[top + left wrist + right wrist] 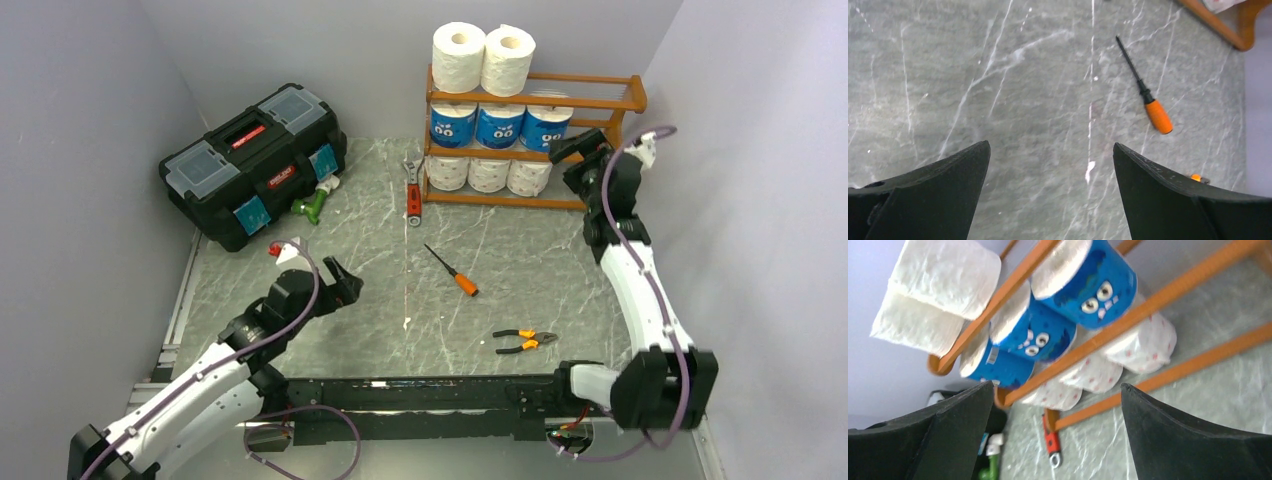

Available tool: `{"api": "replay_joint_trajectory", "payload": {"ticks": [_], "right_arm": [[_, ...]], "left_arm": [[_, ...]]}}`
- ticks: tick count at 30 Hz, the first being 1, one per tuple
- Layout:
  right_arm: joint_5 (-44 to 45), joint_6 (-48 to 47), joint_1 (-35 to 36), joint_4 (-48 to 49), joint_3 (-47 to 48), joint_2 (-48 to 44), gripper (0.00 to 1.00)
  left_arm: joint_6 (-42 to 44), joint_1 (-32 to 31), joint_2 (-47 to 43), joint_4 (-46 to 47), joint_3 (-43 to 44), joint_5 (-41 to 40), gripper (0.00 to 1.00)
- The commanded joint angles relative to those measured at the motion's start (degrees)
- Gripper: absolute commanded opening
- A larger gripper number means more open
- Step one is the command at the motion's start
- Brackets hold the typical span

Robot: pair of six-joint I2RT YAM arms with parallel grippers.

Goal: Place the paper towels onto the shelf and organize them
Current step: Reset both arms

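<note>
The desk (500, 270) carries the shelf (600, 102) at its far side. All eight paper towels (497, 125) sit on the shelf, apparently on end: two white on top, three blue in the middle, three white below. The right arm (635, 270) is nearer, jaws apart and empty just beside the shelf's right end. The left arm (230, 350) hangs well apart over the desk, jaws apart, empty.

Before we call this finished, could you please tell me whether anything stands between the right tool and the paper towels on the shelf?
Nothing visible does. The right tool stands open at the right end of the shelf, and only the shelf's own front rails cross in front of the paper towels.
</note>
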Motion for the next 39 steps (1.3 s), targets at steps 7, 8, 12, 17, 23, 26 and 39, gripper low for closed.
{"api": "replay_joint_trajectory", "payload": {"ticks": [7,8,12,17,23,26,39], "right_arm": [[12.35,-0.31,5.30,-1.41,-16.23,-20.98,1.00],[13.96,-2.81,6.08,-4.25,-15.02,-20.35,1.00],[13.61,-10.77,7.48,0.27,-18.31,-20.11,1.00],[8.39,-23.17,7.51,14.40,-27.71,-20.74,1.00],[19.46,-31.07,7.54,20.52,-34.54,-17.32,1.00],[18.84,-35.81,7.61,30.69,-41.55,-15.80,1.00],[17.28,-43.91,7.30,76.39,-56.37,8.09,1.00]], "left_arm": [[4.34,-1.30,9.86,0.36,8.91,-18.18,0.99],[5.84,-1.40,11.23,-0.10,9.54,-19.83,0.99],[12.93,-1.80,7.78,11.64,4.73,-20.92,0.99],[48.54,-1.60,3.60,37.40,-2.53,-12.59,0.99],[59.00,7.06,9.21,40.98,-1.14,-7.87,0.99],[58.38,11.38,10.54,44.41,-3.50,-6.49,1.00],[58.32,34.96,19.20,64.02,-11.81,12.53,0.99]]}}
